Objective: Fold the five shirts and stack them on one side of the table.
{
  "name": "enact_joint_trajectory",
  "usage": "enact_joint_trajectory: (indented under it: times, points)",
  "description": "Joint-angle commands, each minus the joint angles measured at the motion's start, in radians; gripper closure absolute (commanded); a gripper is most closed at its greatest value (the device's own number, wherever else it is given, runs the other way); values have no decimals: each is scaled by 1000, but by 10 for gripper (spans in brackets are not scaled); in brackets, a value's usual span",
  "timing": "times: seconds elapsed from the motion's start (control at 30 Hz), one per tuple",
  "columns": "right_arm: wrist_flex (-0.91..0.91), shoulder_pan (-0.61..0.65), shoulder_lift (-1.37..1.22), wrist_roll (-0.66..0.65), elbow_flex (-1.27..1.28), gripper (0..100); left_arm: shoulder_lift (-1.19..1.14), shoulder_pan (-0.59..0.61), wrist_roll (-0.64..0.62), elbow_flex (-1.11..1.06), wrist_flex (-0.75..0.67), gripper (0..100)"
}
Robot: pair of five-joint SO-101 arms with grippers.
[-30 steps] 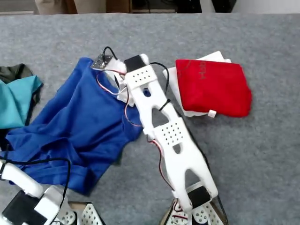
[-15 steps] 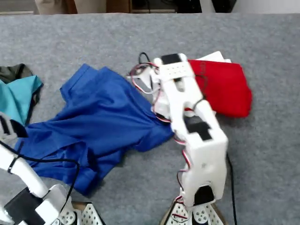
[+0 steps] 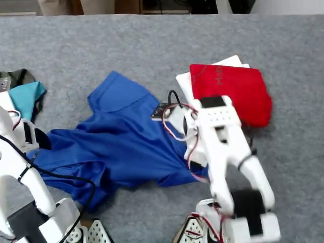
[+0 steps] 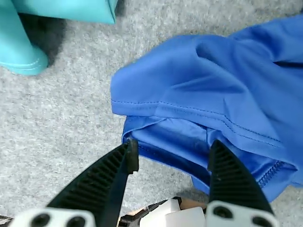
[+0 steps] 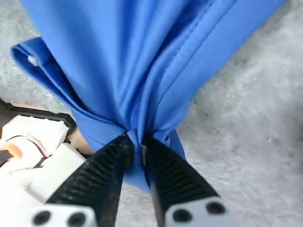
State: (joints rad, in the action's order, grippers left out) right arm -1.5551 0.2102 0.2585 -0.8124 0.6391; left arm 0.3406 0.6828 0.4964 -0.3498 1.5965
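The grey worktop (image 3: pixel 76 45) carries a crumpled blue shirt (image 3: pixel 121 147) spread across its near middle. Far right of it, a folded red shirt (image 3: pixel 230 93) lies on a folded white shirt (image 3: pixel 183 83). At the left edge a teal shirt (image 3: pixel 23 101) lies over a dark garment (image 3: pixel 12 78). The right pincer (image 5: pixel 137 144) is clamped on a gathered bunch of the blue shirt's right side. The left pincer (image 4: pixel 173 151) hangs over the blue shirt's left hem with its 2 fingers spread wide.
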Motion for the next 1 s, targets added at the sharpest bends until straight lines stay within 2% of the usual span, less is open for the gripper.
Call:
enact_joint_trajectory:
  times: [0.0,0.07,0.13,0.23,0.3,0.47,0.63,0.77,0.97]
  points:
    - [-51,-15,189,-38,35,993,1,-2,-12,0,-9,753]
    - [-87,-18,283,-49,44,946,1,6,-32,-9,-9,753]
    - [-110,-19,378,-64,45,852,1,17,-69,-37,-15,753]
    - [-120,-15,515,-98,39,709,1,35,-78,-130,-61,753]
    - [-117,-13,593,-109,38,662,2,43,-77,-199,-109,754]
    - [-71,-16,704,-107,38,659,2,52,-83,-293,-221,767]
    - [-18,-13,662,-106,31,659,2,133,-109,-276,-308,805]
    - [-14,-13,512,-100,-67,659,2,190,-103,-284,-316,822]
    - [-5,64,125,63,-420,659,1,229,-110,-367,-396,853]
